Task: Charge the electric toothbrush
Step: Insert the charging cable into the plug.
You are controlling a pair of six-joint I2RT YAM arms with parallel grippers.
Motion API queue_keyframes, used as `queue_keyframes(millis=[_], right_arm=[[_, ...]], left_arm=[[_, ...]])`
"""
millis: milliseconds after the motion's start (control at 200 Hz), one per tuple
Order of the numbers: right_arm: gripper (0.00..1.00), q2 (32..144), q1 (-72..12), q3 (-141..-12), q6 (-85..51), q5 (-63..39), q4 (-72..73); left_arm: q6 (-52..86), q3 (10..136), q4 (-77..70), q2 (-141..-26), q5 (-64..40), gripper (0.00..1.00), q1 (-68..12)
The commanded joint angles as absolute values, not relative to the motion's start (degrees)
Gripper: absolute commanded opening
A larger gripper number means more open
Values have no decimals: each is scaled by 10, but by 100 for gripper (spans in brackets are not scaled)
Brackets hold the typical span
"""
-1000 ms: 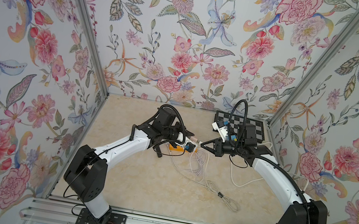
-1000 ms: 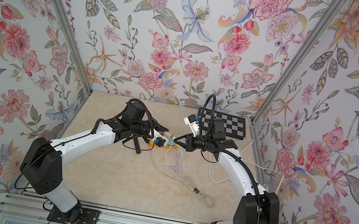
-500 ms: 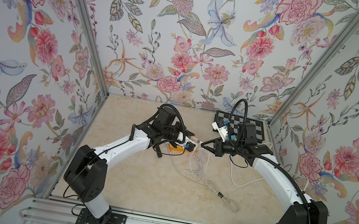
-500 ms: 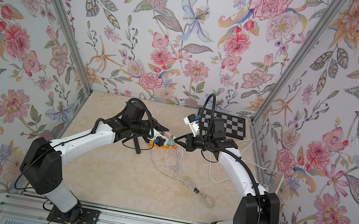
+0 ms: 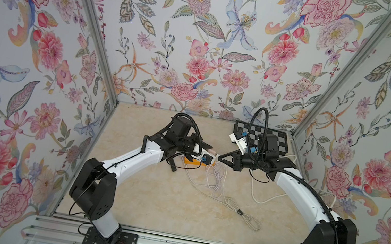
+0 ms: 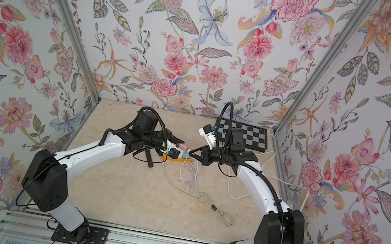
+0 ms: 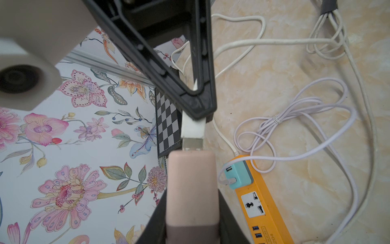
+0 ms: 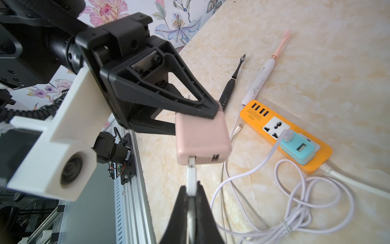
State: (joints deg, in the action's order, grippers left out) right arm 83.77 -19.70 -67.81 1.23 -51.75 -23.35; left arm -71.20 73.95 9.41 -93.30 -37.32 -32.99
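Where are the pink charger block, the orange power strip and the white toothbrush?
pink charger block (image 8: 201,139), right wrist view, broad side face
orange power strip (image 8: 250,118), right wrist view, USB-port end
white toothbrush (image 8: 257,82), right wrist view, mid handle

The right gripper (image 7: 197,108) holds a white USB plug (image 7: 193,126) against the pink charger (image 7: 191,186)

Both top views look down from high above the arm bases (image 5: 103,236) onto the whole counter (image 5: 148,196) — nearly the same picture. The left wrist view sits close behind the left tool (image 7: 192,219), facing the right tool (image 7: 197,112); the right wrist view looks back — both share the pink charger (image 8: 200,135), plug (image 8: 191,177) and power strip (image 8: 251,117).
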Motion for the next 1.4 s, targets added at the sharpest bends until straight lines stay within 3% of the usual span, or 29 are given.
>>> queue_keyframes(millis=[0,390,691,846,1031,1241,1351,1396], right_arm=[[3,834,-202,-705,13,-537,-228],[2,854,-232,-737,19,-545,-230],[2,863,-258,-752,14,-529,-230],[2,871,-268,-758,11,-528,-226],[1,871,-288,-739,-30,-502,-152],[3,878,-289,-742,-59,-465,-133],[10,829,-283,-714,-62,-458,-132],[17,801,-279,-694,-62,-450,-132]], left_arm=[[-745,764,103,-912,-419,0,-348],[-671,718,-32,-862,-464,0,-386],[-771,769,102,-890,-405,0,-447],[-715,741,18,-876,-467,0,-453],[-659,704,-78,-847,-470,0,-469],[-702,714,13,-857,-386,0,-493],[-665,669,21,-830,-306,0,-493],[-643,634,19,-807,-276,0,-493]])
